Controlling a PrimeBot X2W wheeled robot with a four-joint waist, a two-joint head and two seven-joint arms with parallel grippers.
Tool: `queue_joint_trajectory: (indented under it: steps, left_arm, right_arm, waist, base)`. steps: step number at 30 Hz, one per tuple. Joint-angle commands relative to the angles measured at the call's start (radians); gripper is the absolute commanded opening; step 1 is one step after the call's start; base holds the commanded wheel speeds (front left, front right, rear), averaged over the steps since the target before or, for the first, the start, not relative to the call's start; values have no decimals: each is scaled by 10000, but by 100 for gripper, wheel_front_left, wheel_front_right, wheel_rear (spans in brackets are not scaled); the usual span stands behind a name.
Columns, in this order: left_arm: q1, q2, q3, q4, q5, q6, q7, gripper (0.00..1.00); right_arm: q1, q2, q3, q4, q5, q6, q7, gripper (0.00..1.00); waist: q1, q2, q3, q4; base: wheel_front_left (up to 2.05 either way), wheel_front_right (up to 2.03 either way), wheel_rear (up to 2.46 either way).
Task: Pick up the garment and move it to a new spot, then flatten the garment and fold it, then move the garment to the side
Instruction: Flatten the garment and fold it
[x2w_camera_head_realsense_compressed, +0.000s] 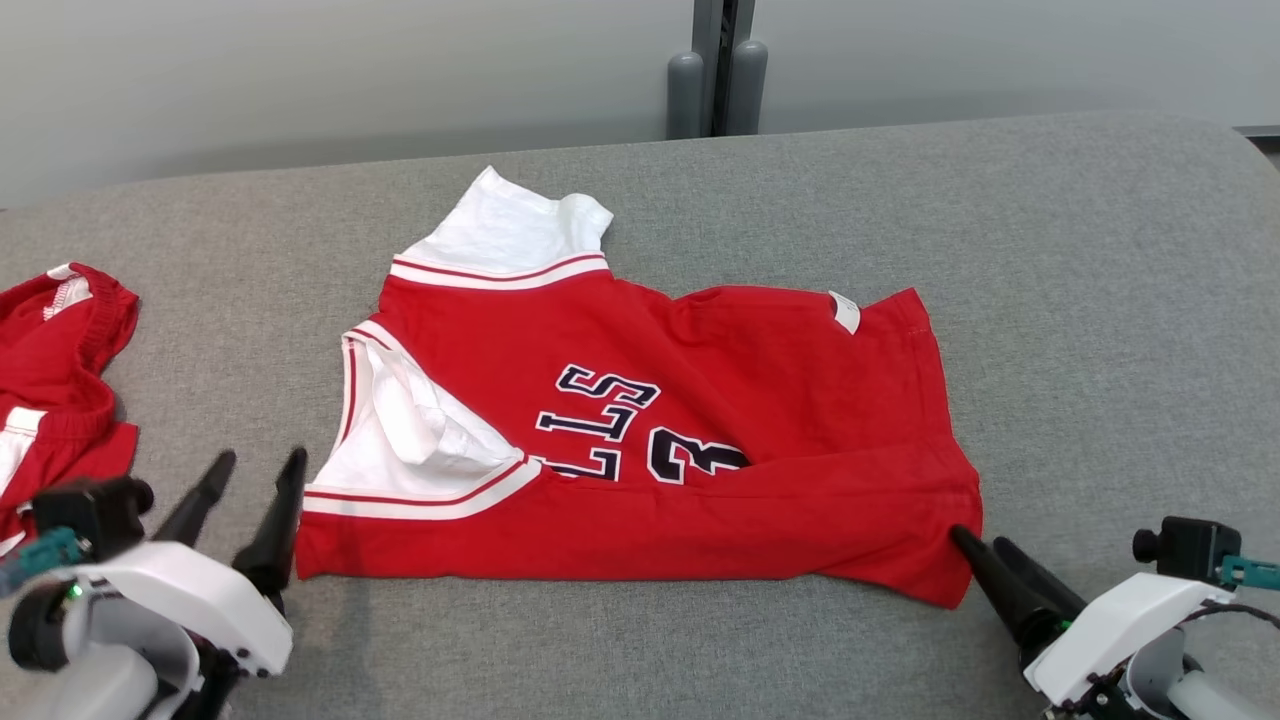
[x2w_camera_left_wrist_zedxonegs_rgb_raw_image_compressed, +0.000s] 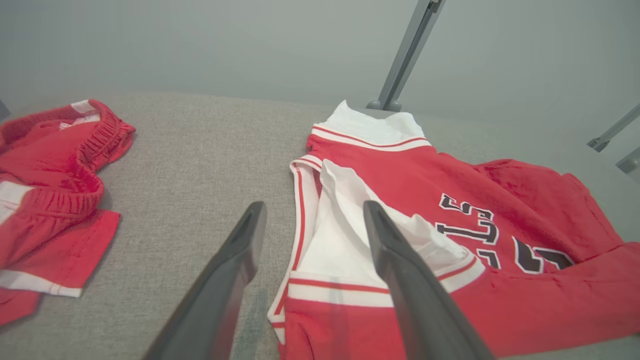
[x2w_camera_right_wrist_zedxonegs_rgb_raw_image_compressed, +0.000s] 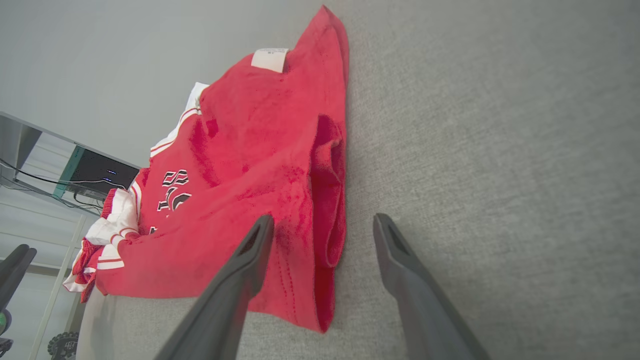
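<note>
Red jersey on grey surface; left gripper, right gripper both released at its near corners

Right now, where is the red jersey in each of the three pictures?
Head view: the jersey lies across the middle.
Left wrist view: jersey in the right half.
Right wrist view: jersey runs up left of centre.
Shared landmark: its black lettering, seen in all three.
</note>
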Motion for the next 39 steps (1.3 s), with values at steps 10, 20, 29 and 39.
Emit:
queue_joint_trajectory:
  steps: [10, 20, 29, 39]
  left_arm:
    - [615, -952, -48, 1396, -92, -526, 68, 100]
    - [233, -1538, -427, 2559, -155, -952, 684, 100]
    - [-53, -1939, -664, 3502, -61, -1444, 896, 58]
    - [-80, -1916, -520, 3622, -301, -1782, 929, 0]
  right_arm:
    - [-20, 485, -146, 378, -190, 25, 919, 100]
    - [-12, 910, -328, 713, -335, 13, 1556, 100]
    - [-32, 1208, -515, 764, -580, -2, 1953, 84]
    - [170, 1149, -832, 385, -781, 14, 2094, 0]
  waist:
    - [0, 0, 40, 44]
    - [0, 0, 145, 43]
    - [0, 0, 313, -39]
    - [0, 0, 208, 109]
  base:
    - [0, 0, 0]
    - [0, 0, 0]
    - [0, 0, 0]
    - [0, 0, 0]
